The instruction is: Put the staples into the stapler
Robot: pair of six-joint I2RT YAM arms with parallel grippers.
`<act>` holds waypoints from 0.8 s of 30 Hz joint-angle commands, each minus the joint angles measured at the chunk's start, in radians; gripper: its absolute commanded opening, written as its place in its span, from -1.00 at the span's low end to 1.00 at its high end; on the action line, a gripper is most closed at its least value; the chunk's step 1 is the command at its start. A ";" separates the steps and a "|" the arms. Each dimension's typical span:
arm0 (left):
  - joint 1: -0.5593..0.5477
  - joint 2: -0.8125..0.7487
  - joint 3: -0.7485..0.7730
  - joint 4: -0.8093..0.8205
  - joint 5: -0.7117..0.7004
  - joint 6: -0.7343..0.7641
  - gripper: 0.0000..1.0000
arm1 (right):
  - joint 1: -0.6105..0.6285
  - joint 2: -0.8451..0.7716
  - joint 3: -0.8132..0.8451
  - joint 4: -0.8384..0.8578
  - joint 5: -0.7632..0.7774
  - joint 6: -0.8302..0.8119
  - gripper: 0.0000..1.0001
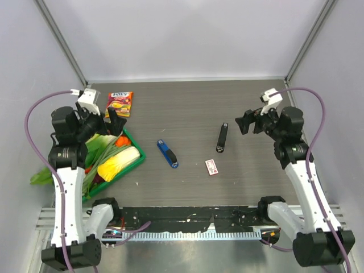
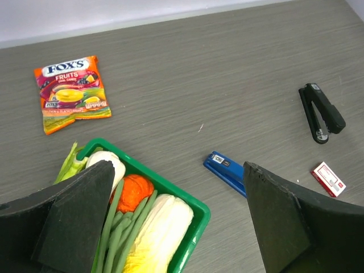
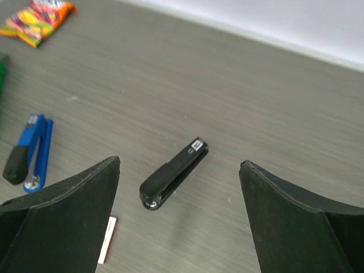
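A black stapler lies closed on the dark table right of centre; it also shows in the right wrist view and the left wrist view. A blue stapler lies left of centre, and shows in both wrist views. No loose strip of staples is in view. My left gripper is open and empty above the green tray. My right gripper is open and empty, raised just right of the black stapler.
A small red-and-white box lies between the staplers near the front. A green tray of vegetables stands at the left. A candy bag lies at the back left.
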 commanded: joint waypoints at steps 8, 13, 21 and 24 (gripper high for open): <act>-0.369 0.148 0.049 -0.056 -0.366 0.157 1.00 | 0.256 0.196 0.056 -0.157 0.264 -0.155 0.82; -0.463 0.191 0.022 -0.031 -0.368 0.203 1.00 | 0.343 0.288 0.037 -0.214 0.305 -0.184 0.82; -0.476 0.116 -0.099 0.116 -0.270 0.126 1.00 | 0.443 0.336 -0.016 -0.243 0.295 -0.241 0.76; -0.478 0.069 -0.137 0.134 -0.288 0.137 0.99 | 0.484 0.368 -0.011 -0.254 0.283 -0.247 0.74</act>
